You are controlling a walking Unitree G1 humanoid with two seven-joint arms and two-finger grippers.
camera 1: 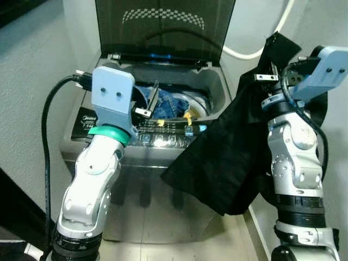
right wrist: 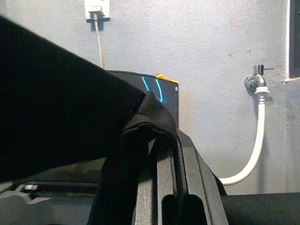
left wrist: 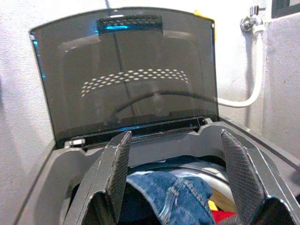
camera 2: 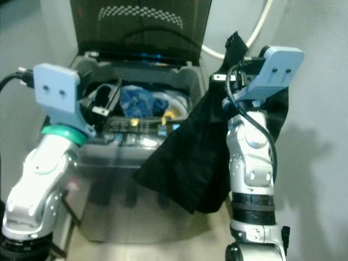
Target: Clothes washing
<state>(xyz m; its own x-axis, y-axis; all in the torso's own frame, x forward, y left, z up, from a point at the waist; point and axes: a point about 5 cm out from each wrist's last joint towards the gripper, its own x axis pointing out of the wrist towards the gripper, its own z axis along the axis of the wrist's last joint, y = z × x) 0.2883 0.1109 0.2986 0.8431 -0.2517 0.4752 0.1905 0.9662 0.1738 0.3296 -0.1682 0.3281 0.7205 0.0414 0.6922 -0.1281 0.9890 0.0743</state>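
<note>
Grey walls framed the open washing machine [camera 1: 163,138] at frame centre; the right gripper [camera 1: 276,76] pinched a limp, light black garment [camera 1: 228,157] by its top edge, while the left gripper [left wrist: 173,178] hovered spread above jeans [left wrist: 171,194].

A white hose [right wrist: 257,149] hangs from a wall tap [right wrist: 255,81]; a socket [right wrist: 96,8] feeds a pale cord [right wrist: 99,46].

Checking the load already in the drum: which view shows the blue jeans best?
The left wrist view: the blue jeans lie close, seams visible, between the open left gripper fingers. Both eye views show them smaller, partly hidden inside the washing machine.
</note>
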